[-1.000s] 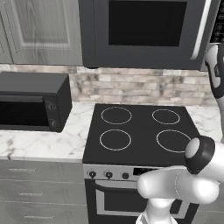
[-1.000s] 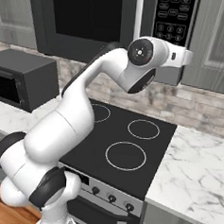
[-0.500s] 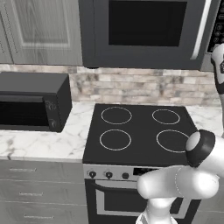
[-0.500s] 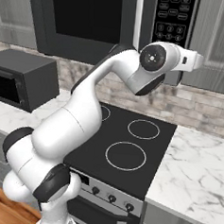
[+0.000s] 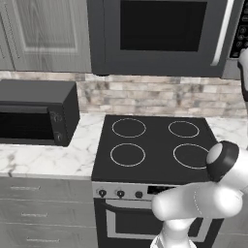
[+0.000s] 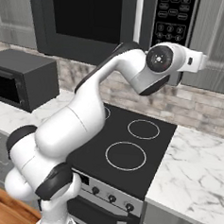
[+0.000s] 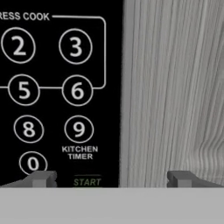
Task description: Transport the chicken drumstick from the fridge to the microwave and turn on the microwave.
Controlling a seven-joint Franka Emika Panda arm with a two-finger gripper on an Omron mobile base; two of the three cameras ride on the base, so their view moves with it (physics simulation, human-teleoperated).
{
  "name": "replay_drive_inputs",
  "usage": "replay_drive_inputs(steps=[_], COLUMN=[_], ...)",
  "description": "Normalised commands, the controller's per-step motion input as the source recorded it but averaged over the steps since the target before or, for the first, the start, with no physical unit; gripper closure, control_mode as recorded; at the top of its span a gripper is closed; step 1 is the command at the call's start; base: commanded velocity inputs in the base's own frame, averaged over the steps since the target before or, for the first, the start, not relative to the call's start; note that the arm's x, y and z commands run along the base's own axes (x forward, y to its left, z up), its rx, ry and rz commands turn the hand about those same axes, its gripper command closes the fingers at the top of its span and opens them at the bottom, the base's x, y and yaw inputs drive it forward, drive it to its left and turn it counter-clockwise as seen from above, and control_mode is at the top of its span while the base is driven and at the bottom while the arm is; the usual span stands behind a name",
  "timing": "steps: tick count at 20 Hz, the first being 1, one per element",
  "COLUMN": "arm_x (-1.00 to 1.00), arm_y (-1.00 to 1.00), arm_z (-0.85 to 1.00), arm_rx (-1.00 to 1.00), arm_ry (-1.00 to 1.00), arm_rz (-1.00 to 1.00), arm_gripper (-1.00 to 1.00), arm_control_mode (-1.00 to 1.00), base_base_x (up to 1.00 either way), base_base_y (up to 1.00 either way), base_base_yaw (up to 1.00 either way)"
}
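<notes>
The left base view looked forward and down from behind the arm's left; the right base view did so from its right. Both took in the stove [image 5: 155, 145] [image 6: 130, 143], the microwave [image 5: 164, 36] [image 6: 115, 24] and the marble worktop [image 5: 43, 157] [image 6: 197, 172]. The hand view sat very close to the keypad [image 7: 52, 87], facing it squarely.

Even flat rendered light; soft shadows; slight blur throughout.

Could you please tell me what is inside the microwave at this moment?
The microwave door is closed and its window is black, so nothing inside can be seen. The open tool faces the button panel.
</notes>
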Motion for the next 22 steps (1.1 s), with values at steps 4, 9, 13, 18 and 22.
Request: replay_drive_inputs(steps=[4, 9, 13, 18, 22], arm_x=[-0.02, -0.02, -0.01, -0.10, -0.27], arm_y=[-0.13, -0.09, -0.11, -0.21, -0.26], arm_z=[0.00, -0.03, 0.00, 0.00, 0.00], arm_rx=[0.00, 0.00, 0.00, 0.00, 0.00], arm_ry=[0.00, 0.00, 0.00, 0.00, 0.00], arm_rz=[0.00, 0.00, 0.00, 0.00, 0.00], arm_gripper=[-1.00, -1.00, -1.00, -1.00, -1.00], arm_control_mode=[-1.00, -1.00, -1.00, -1.00, -1.00], base_base_x=[0.00, 0.00, 0.00, 0.00, 0.00], base_base_y=[0.00, 0.00, 0.00, 0.00, 0.00], base_base_yaw=[0.00, 0.00, 0.00, 0.00, 0.00])
